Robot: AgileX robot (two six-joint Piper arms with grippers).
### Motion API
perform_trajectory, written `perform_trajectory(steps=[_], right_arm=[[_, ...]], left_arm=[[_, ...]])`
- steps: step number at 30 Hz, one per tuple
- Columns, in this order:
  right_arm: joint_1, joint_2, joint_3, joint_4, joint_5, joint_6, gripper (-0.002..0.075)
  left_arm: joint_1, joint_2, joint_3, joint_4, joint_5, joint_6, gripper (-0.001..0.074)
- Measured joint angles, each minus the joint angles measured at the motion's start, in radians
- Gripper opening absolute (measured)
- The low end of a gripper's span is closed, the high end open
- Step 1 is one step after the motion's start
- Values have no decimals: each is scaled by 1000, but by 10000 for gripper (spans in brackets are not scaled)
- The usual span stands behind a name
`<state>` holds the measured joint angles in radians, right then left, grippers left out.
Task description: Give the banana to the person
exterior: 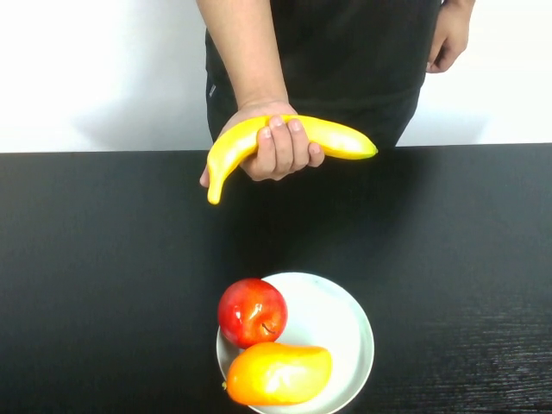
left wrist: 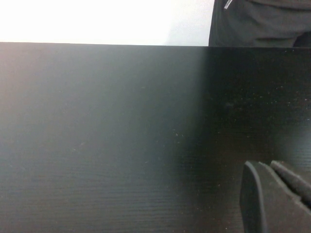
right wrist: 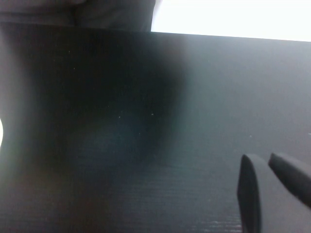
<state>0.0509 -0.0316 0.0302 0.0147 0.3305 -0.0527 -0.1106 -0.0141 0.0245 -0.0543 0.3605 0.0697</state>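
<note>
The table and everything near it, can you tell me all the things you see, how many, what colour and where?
banana: one, bright yellow, held in the person's hand above the table's far edge
apple: one, red, on the plate's left side
mango: one, orange-yellow, on the plate's near edge, next to the apple
plate: one, white, near middle of the table
table: one, black
person: one, black top, standing behind the table
hand: wrapped around the banana
left tool: dark, low over bare table, holding nothing
right tool: dark, low over bare table, holding nothing
</note>
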Motion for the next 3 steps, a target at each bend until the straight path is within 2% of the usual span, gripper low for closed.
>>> perform_trajectory(steps=[3], right_arm=[[0, 0, 0, 2, 0, 0, -8]], left_arm=[[0, 0, 0, 0, 0, 0, -4]])
